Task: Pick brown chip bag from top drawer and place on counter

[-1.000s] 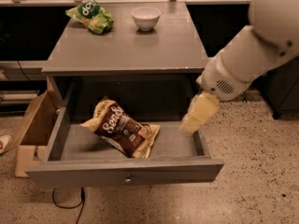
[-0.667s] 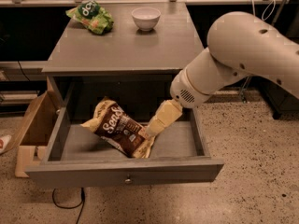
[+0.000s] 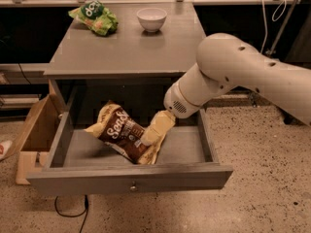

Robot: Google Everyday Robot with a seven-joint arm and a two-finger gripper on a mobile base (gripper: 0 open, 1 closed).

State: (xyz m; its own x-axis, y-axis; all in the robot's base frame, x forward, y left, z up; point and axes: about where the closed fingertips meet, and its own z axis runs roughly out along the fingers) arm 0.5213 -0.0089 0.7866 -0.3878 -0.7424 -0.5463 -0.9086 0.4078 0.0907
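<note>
One bag (image 3: 120, 131), tool (image 3: 147, 140) in drawer (image 3: 146, 176)

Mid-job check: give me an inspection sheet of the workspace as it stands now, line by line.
Surface: flat grey counter on the cabinet, with two items near its back edge.
Job's things: crinkly dark-brown chip bag with cream edges lies in the open wide grey top drawer, left of centre; not yet on the counter.
Clutter: green chip bag and small white bowl on the counter, apart from each other.
Grippers: cream-coloured tool is down inside the drawer, at the brown bag's right edge.
Cables: black cable on the floor below the drawer; white cable at upper right.
Surroundings: open cardboard box left of the drawer; speckled floor.
</note>
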